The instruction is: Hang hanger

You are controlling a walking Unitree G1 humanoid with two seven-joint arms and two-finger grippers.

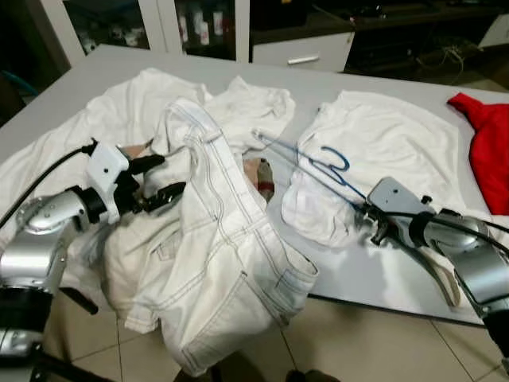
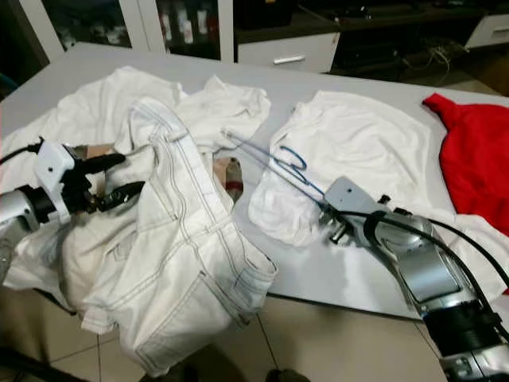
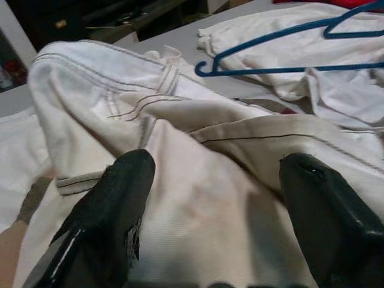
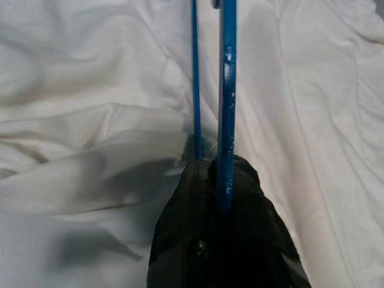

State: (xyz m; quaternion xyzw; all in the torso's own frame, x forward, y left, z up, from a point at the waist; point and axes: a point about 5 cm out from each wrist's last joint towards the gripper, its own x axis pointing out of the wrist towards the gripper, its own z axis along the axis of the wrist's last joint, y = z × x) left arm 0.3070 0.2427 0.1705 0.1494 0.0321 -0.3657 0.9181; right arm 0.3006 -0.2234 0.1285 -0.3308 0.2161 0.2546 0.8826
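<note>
1. Left eye view: grey desk (image 1: 374,274) strewn with laundry. White jeans (image 1: 227,263) draped over the front edge, waistband up on the desk. White shirt (image 1: 382,147) spread to the right of them, another white shirt (image 1: 119,111) at the back left, red cloth (image 1: 487,151) at the far right edge. Blue hanger (image 1: 314,165) held up above the white shirt on the right, hook up, far tip reaching toward the jeans. Right hand (image 1: 366,213) at the hanger's near end, closed on the hanger. Left hand (image 1: 159,179) pushed against the jeans' left side, fingers apart, nothing held.

2. Right eye view: same layout. Cabinet (image 2: 286,48) beyond the desk, tiled floor (image 2: 334,342) below the front edge.

3. Left wrist view: two black fingers (image 3: 114,216) spread wide over the jeans' fabric, cloth bunched between them but not pinched. Hanger's tip and lower bar visible beyond, held above the shirt.

4. Right wrist view: black fingers (image 4: 231,234) pressed together around the thin blue wire, white shirt underneath.
</note>
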